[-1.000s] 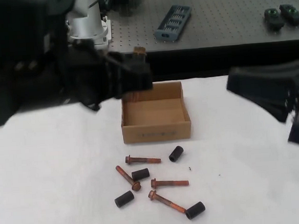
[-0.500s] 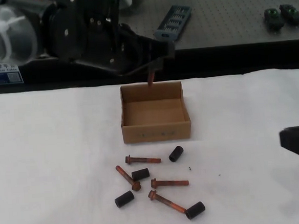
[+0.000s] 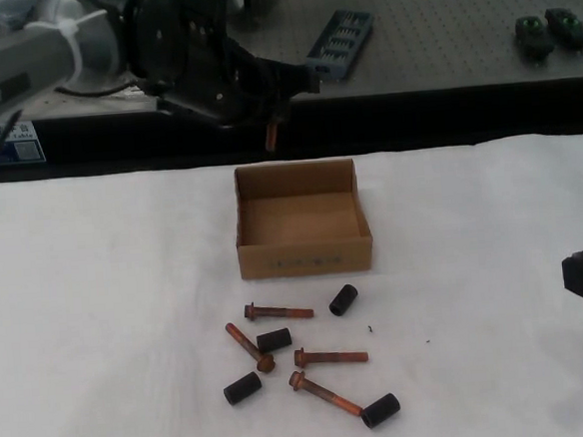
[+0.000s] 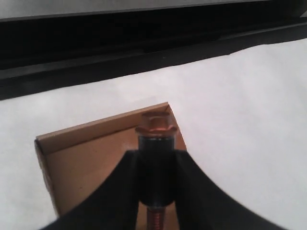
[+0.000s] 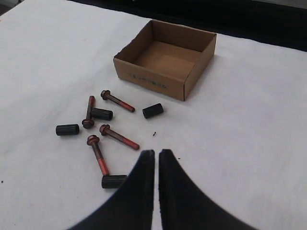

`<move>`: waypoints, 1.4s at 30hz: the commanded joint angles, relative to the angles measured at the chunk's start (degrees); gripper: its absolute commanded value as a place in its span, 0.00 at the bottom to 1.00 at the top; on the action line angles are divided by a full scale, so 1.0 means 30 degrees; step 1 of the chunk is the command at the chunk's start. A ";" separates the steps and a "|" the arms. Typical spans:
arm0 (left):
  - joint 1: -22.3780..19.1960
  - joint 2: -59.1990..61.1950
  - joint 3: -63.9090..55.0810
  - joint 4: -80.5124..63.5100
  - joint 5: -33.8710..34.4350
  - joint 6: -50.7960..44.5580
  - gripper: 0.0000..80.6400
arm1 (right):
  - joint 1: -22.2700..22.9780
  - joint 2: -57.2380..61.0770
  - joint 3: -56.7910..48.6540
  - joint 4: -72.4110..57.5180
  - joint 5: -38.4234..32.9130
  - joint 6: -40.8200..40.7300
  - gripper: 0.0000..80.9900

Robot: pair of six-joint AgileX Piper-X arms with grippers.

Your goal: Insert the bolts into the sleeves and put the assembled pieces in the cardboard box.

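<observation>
Swinging in from the left, my left gripper now hangs upper centre, clamped on the sleeved bolt above the far wall of the cardboard box; dropping it in looks next. My right gripper, closed and empty, has retreated lower right.

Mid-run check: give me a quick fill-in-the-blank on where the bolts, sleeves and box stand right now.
1. The left tool is shut on a black cylindrical sleeve with an orange flanged ____ through it.
2. The brown cardboard box is ____ inside.
3. ____ loose orange bolts lie on the white cloth.
4. The right tool holds ____.

Missing words: bolt; empty; four; nothing.
</observation>
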 commanded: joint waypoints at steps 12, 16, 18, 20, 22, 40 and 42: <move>-0.0014 0.3438 -0.1724 0.1235 -0.0832 -0.0044 0.01 | -0.0114 -0.0145 -0.0084 -0.0052 0.0031 0.0136 0.04; -0.0014 0.4055 -0.1742 0.1312 -0.0832 -0.0044 0.01 | -0.0114 -0.0145 -0.0084 -0.0052 0.0031 0.0136 0.04; -0.0014 0.4263 -0.1742 0.1312 -0.0919 -0.0044 0.01 | -0.0114 -0.0145 -0.0084 -0.0052 -0.0097 0.0134 0.04; -0.0014 0.4382 -0.1742 0.1267 -0.1004 -0.0072 0.01 | -0.0114 -0.0145 -0.0084 -0.0011 -0.0109 0.0134 0.04; -0.0014 0.4451 -0.1742 0.1401 -0.1805 -0.0072 0.01 | -0.0114 -0.0145 -0.0084 -0.0011 -0.0109 0.0134 0.04; -0.0014 0.4757 -0.1742 0.2435 -0.2650 -0.0144 0.23 | -0.0114 -0.0145 -0.0084 0.0269 -0.0109 0.0134 0.04; -0.0014 0.4757 -0.1742 0.2382 -0.2654 -0.0144 0.23 | -0.0114 -0.0145 -0.0084 0.0269 -0.0109 0.0134 0.04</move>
